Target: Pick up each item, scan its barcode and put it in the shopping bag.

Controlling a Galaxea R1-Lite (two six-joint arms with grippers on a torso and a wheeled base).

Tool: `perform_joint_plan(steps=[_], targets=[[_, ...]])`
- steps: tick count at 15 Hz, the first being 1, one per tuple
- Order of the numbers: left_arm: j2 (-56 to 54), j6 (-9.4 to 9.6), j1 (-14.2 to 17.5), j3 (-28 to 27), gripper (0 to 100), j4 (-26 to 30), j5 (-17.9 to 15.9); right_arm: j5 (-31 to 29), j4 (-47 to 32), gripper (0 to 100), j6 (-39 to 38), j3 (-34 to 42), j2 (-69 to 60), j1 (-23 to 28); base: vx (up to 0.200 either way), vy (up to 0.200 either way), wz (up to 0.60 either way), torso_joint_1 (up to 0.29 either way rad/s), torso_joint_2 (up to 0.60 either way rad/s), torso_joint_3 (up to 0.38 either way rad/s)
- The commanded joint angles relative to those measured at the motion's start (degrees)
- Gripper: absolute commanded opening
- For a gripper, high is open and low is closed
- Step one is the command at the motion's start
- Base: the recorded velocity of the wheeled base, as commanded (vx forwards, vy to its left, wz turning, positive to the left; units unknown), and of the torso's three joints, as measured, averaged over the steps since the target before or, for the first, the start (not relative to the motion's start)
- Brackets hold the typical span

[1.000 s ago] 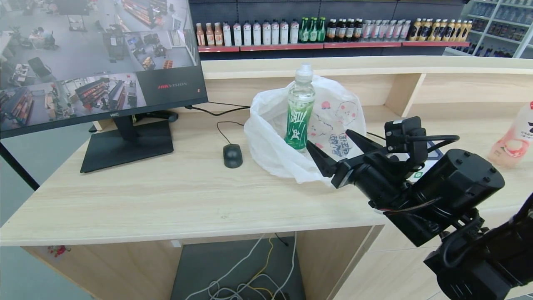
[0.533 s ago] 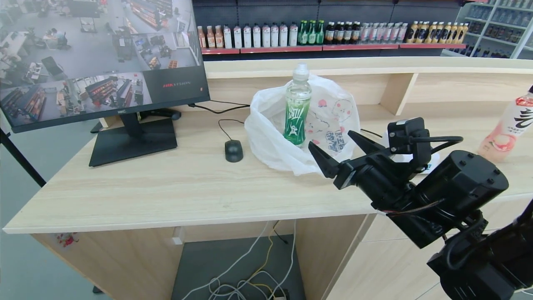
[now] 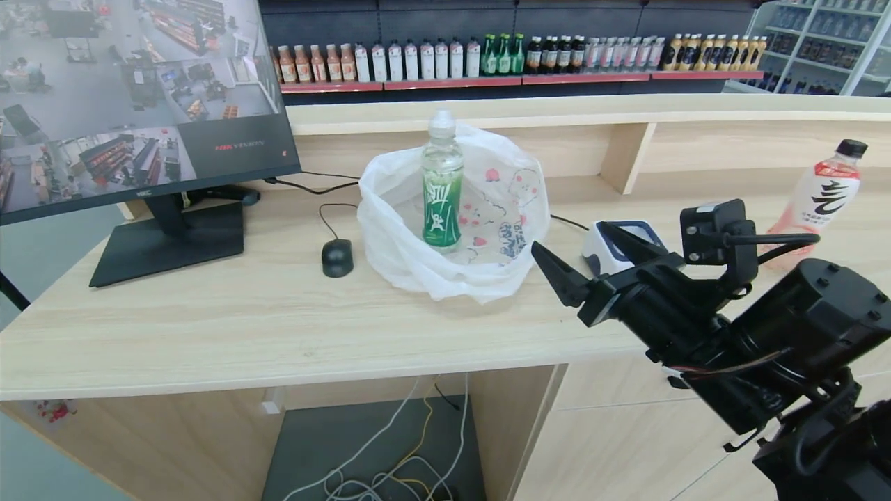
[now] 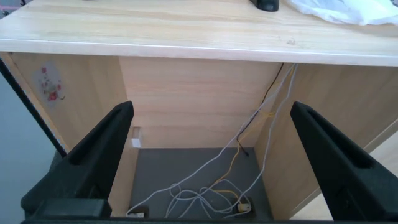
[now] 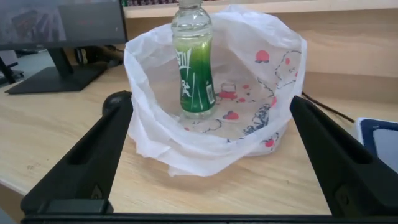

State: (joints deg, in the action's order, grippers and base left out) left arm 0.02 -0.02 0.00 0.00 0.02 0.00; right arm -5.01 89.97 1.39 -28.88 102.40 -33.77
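Wooden counter point(image 3: 209, 327), green-labelled bottle point(image 3: 442, 191) upright in bag point(image 3: 390, 236), left pincer point(image 4: 211, 107) spread, right pincer point(image 3: 569, 236) spread

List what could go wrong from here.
1. The green bottle stands upright in the soft shopping bag; dropping the pink bottle in could topple it.
2. The open right gripper hovers near the scanner; swinging toward the pink bottle might knock it.

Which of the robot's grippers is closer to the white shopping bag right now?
The right. The right gripper is open just in front of the shopping bag, facing it; the left gripper hangs lower, before the counter's edge, facing the cables underneath.
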Motion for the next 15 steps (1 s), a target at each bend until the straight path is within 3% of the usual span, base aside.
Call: perform_joint_plan(steps=[1,15], targets=[[0.0,0.02,0.0,0.0,100,0.0,0.0,0.0,0.0,100,0.0,2.2,-2.9,-0.1,0.000,-0.200,0.00,0.002,0.00,0.002],[0.0,-0.24,0.0,0.0,100,0.0,0.0,0.0,0.0,100,-0.2,4.2,-6.8,0.0,0.000,-0.200,0.00,0.002,0.00,0.004]])
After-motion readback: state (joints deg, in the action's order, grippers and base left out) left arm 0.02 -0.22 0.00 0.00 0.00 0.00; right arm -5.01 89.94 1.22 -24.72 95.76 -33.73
